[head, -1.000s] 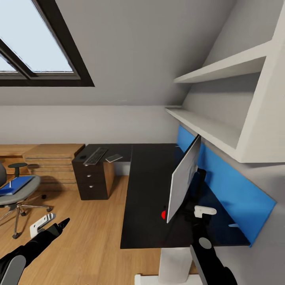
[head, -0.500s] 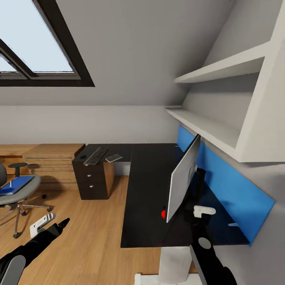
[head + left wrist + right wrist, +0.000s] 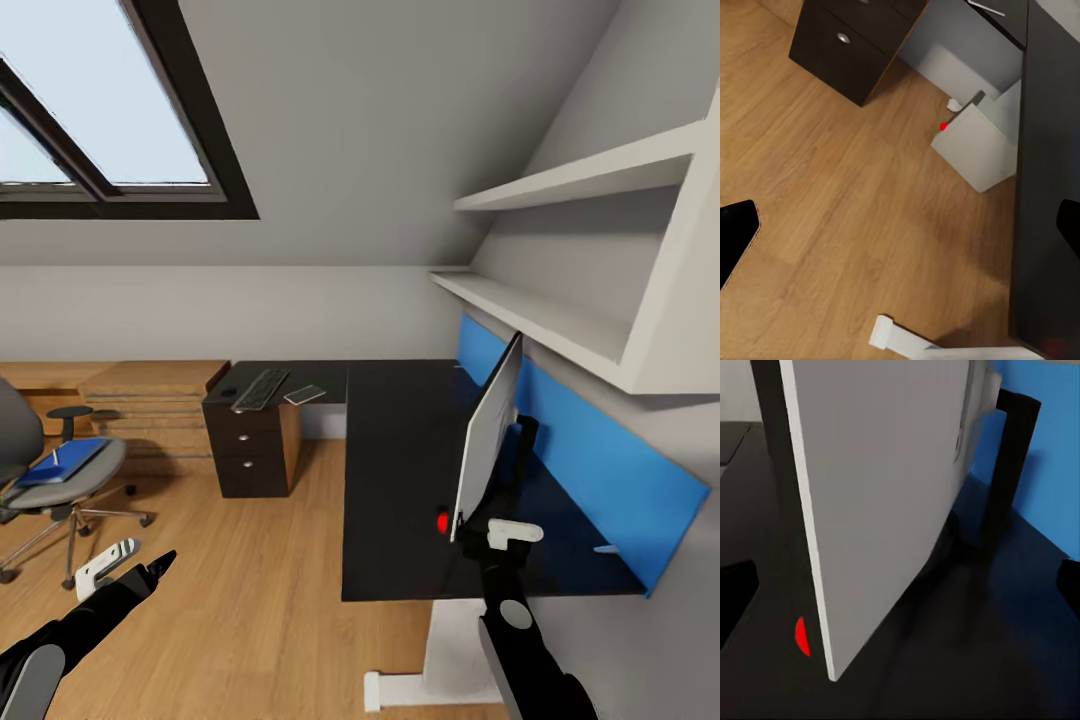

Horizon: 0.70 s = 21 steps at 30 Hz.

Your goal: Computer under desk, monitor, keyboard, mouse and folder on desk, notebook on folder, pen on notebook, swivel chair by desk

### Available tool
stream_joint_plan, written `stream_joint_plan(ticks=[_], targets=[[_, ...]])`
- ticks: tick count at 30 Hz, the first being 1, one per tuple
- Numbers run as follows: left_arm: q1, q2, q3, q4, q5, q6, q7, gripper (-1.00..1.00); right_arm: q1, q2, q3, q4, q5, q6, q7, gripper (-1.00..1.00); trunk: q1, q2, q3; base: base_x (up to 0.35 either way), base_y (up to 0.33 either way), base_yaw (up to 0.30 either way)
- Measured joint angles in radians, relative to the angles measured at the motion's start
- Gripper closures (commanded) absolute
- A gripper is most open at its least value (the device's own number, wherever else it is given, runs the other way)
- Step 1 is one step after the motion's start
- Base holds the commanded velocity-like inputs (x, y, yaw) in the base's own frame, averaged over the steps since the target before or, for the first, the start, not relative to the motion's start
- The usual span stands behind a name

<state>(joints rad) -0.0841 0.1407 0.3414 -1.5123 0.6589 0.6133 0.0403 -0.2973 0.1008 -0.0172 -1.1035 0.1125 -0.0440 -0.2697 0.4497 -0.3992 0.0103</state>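
Right gripper: fingers spread, empty, just behind the monitor, which stands on the desk. Left gripper: spread, empty, above floor. Keyboard: desk's far end. Folder: on swivel chair, well apart.

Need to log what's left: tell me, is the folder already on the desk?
No, the folder lies on the swivel chair seat, apart from the desk.

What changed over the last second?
Only the view: the whole picture shifted, so the camera moved. The desk, monitor, keyboard and chair with the folder keep their places relative to each other. The left tool hangs over the floor, the right tool near the monitor; nothing grasped or released.
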Motion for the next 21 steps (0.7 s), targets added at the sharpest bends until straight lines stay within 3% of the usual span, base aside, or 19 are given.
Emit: stream_joint_plan(ticks=[11,21], targets=[[0.0,0.0,0.0,0.0,-0.001,-0.001,0.0,-1.0,0.0,0.001,0.002,0.0,0.001,-0.001,0.002,-1.0,0.0,0.0,0.0,-0.001,0.308,0.0],[0.0,-0.001,0.0,0.0,-0.001,-0.001,0.0,-1.0,0.0,-0.001,-0.009,0.007,0.0,0.0,-0.004,-1.0,0.0,0.0,0.0,0.019,0.056,0.0]])
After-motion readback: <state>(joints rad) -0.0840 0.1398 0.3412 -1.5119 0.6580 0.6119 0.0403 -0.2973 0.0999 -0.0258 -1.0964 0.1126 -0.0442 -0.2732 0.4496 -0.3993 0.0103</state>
